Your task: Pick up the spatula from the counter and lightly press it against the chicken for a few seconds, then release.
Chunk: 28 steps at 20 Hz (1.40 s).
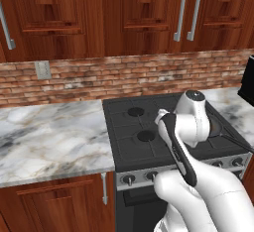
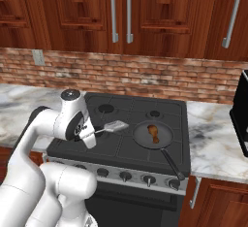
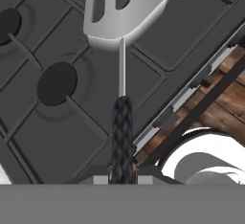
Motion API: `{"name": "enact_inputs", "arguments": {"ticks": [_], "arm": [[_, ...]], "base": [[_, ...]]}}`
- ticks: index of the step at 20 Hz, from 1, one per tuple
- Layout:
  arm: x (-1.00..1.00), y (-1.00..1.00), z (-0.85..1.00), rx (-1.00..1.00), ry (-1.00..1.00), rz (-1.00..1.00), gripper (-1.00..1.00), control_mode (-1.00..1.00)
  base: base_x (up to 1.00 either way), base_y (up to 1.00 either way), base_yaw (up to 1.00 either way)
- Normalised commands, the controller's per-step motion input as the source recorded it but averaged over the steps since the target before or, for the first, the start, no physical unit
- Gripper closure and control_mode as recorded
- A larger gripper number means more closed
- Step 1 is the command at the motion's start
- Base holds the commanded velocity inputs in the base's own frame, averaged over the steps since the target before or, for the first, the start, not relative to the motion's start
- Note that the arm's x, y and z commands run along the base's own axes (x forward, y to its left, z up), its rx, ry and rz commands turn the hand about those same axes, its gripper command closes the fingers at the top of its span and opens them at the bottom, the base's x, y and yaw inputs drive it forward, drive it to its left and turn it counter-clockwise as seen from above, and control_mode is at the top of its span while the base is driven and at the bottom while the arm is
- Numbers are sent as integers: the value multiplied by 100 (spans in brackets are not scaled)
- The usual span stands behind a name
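1. Gripper [image 2: 92, 135]: left of centre in the right base view, at the end of the white arm. Its jaws are pinched on the dark handle of the spatula [image 2: 114, 126]. In the hand view the gripper [image 3: 122, 176] sits at the bottom middle, with the handle clamped between the two tips.
2. Spatula [image 3: 125, 8]: the pale slotted blade is at the top middle of the hand view. A thin metal shaft runs down from it to the dark woven grip. In the right base view the blade points right, at mid-frame, above the stove top.
3. Chicken [image 2: 154, 134]: a brown drumstick just right of centre in the right base view, lying inside the pan [image 2: 139, 134]. The blade is near the pan's left rim and apart from the chicken.
4. Pan: dark and round, on the front right burner. Its long handle runs toward the lower right, over the stove's front edge.
5. Stove [image 2: 123, 148]: black, with a row of knobs [image 2: 125, 176] along its front. In the left base view the stove [image 1: 130, 132] is at centre, partly behind the arm. Two burners [image 3: 56, 82] show at the left of the hand view.
6. Counter [image 1: 49, 134]: grey-veined marble, on both sides of the stove.
7. Brick wall [image 1: 124, 77]: a band across mid-frame, with a socket [image 1: 42, 70] at upper left.
8. Cupboards [image 2: 72, 12]: dark red wood along the top, with long metal handles.
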Motion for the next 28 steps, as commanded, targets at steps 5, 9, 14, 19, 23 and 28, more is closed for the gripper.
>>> {"name": "enact_inputs", "arguments": {"ticks": [5, 9, 14, 19, 23, 28], "arm": [[21, -25, 0, 0, 0, -5, 100, -100], [25, -25, 0, 0, 0, -4, 100, -100], [35, -24, 0, 4, 3, -2, 100, -100], [34, -23, 0, 3, 1, -2, 100, -100], [24, -20, 0, 3, 0, -1, 100, -100], [20, -20, 0, 2, 0, -3, 100, -100]], "base": [[0, 0, 0], [0, 0, 0], [0, 0, 0], [0, 0, 0], [0, 0, 0], [0, 0, 0]]}}
